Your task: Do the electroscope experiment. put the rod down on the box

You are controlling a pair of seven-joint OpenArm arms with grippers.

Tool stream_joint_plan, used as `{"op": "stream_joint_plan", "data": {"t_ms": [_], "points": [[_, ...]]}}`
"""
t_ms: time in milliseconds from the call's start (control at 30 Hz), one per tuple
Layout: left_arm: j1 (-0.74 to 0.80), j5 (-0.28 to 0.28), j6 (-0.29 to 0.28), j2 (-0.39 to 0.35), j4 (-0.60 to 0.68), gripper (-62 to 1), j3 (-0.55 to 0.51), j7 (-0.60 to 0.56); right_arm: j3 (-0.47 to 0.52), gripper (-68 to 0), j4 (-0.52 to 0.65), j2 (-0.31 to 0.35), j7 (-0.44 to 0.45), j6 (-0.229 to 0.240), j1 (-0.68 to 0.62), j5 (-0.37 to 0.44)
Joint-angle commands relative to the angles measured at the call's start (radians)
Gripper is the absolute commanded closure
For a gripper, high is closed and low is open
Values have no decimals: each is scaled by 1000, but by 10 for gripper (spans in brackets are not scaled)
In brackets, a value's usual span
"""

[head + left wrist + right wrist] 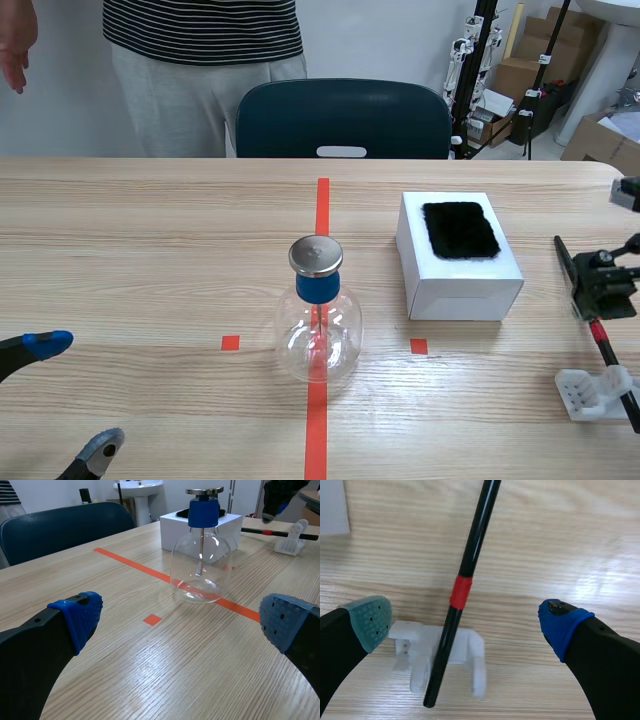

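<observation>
A black rod (470, 555) with a red band lies on a small white stand (470, 652) at the table's right side; it also shows in the scene view as the rod (612, 365) on the stand (592, 390). My right gripper (466, 622) hangs above the rod, open, one finger on each side and neither touching. The white box (458, 255) with a black fur patch on top stands left of it. A glass electroscope flask (318, 320) with a blue stopper and metal cap stands on the red centre line. My left gripper (75, 393) is open and holds nothing, near the front left.
A person in a striped shirt (200, 60) stands behind a dark blue chair (340, 115) across the table. In the left wrist view the flask (201, 565) is ahead of my left gripper (181, 620), with the box (172, 527) behind it.
</observation>
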Motion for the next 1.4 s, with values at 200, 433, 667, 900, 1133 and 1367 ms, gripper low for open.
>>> {"op": "stream_joint_plan", "data": {"t_ms": [200,433,667,900,1133,1367], "points": [[-3,-11,-1,-1,12,-623,-6,-50,111,-598,274,80,101,1,-116,16],[-3,-11,-1,-1,12,-623,-6,-50,225,-598,465,82,515,1,-395,19],[-3,-11,-1,-1,12,-623,-6,-50,228,-598,493,38,1057,9,-587,17],[-3,-11,-1,-1,12,-623,-6,-50,227,-598,493,10,1343,35,-691,-29],[-3,-11,-1,-1,12,-623,-6,-50,227,-598,493,11,1339,39,-706,-35],[-3,-11,-1,-1,12,-623,-6,-50,227,-598,493,11,1339,39,-706,-35]]}}
